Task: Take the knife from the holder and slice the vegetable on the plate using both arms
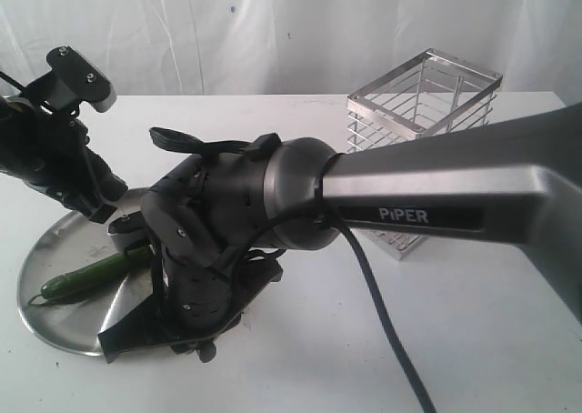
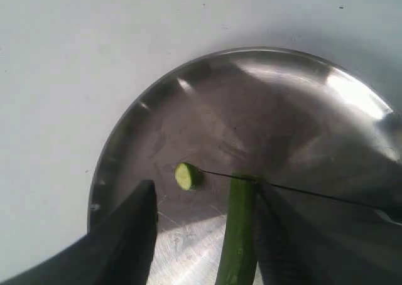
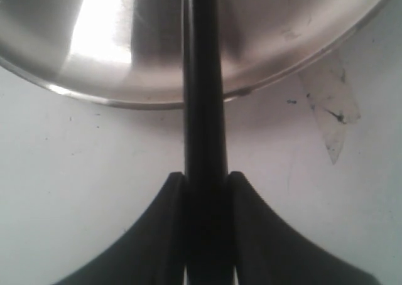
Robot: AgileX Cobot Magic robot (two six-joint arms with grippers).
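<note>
**Squarely Across the Plate: Knife Meets Vegetable**

The right gripper (image 3: 204,179) is clamped on the black handle of the knife (image 3: 204,109), a finger pressed flat against each side. The thin blade reaches out over the steel plate (image 2: 144,115) and lies edge-down at the cut end of the vegetable (image 2: 239,235). A pale green slice (image 2: 186,176) sits on the plate just beside the blade.

The left gripper (image 2: 206,194) stands half open above the vegetable and grips nothing. Both fingers are well above the vegetable.

In the exterior view the PiPER-marked right arm bends steeply down at the wrist over the plate's near rim. The left arm hangs over the plate's left side with its wrist tipped downward. The wire holder (image 1: 423,113) stands on the white table (image 1: 473,340) behind the right arm, well apart from the cutting.

The vegetable looks slender, firm, smooth-skinned and light, so it is likely to roll or skid on the shiny steel under the blade. The soundest hold appears to be across its middle, back from the cut end, with a gentle squeeze. The knife looks slim, stiff and light, and the handle, where it is held, is the place to take it.
</note>
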